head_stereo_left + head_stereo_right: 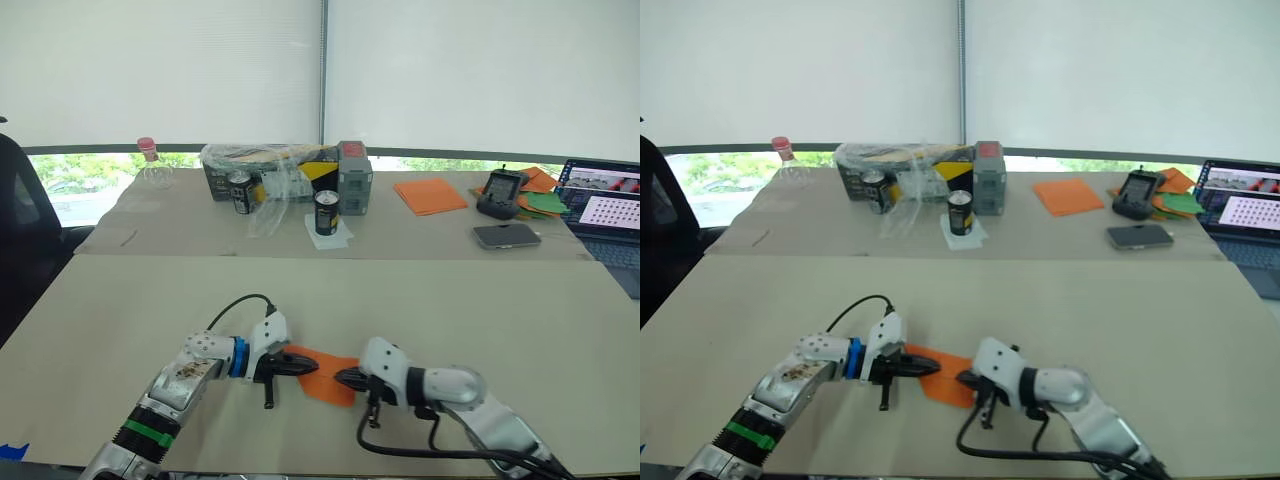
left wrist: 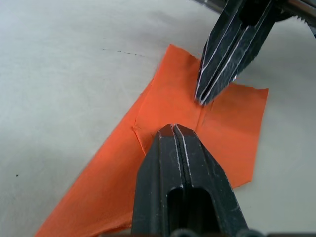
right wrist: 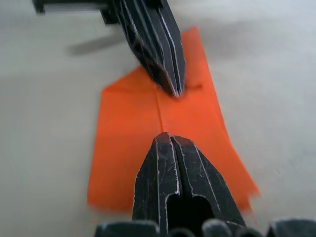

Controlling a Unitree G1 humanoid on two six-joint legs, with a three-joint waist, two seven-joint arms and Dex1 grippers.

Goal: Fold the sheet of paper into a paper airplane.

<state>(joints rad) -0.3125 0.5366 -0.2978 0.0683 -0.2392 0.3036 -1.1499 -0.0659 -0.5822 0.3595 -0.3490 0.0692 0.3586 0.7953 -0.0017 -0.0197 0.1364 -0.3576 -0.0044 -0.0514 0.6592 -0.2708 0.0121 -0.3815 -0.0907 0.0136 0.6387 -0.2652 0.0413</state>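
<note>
Beige tabletop [image 1: 450, 300] stretches under white window blinds, and in the left eye view the sheet of paper [image 1: 325, 378] lies flat on its near part, partly folded, directly between the two grippers. Relative to that sheet, the left gripper [image 1: 306, 368] comes in from the left with its black fingers pressed together, tips resting near the paper's middle; the right gripper [image 1: 342, 378] comes in from the right, fingers likewise closed, tips on the paper's right part. Both forearms lie low over the table and point toward each other across the sheet. Far behind the sheet stand a black can [image 1: 327, 212], a plastic-wrapped box [image 1: 270, 168], a loose orange paper [image 1: 430, 195] and a laptop [image 1: 605, 215]. The right eye view gives the same layout, the sheet [image 1: 940, 375] bridged by both closed grippers. In the left wrist view the left gripper's fingers [image 2: 185, 163] are shut with nothing between them, pressing down on the sheet [image 2: 227, 128] along a centre crease, the other gripper's tips touching the paper just beyond. In the right wrist view the right gripper's fingers [image 3: 180, 168] are shut and empty too, lying on the sheet [image 3: 123, 143] along that crease.
</note>
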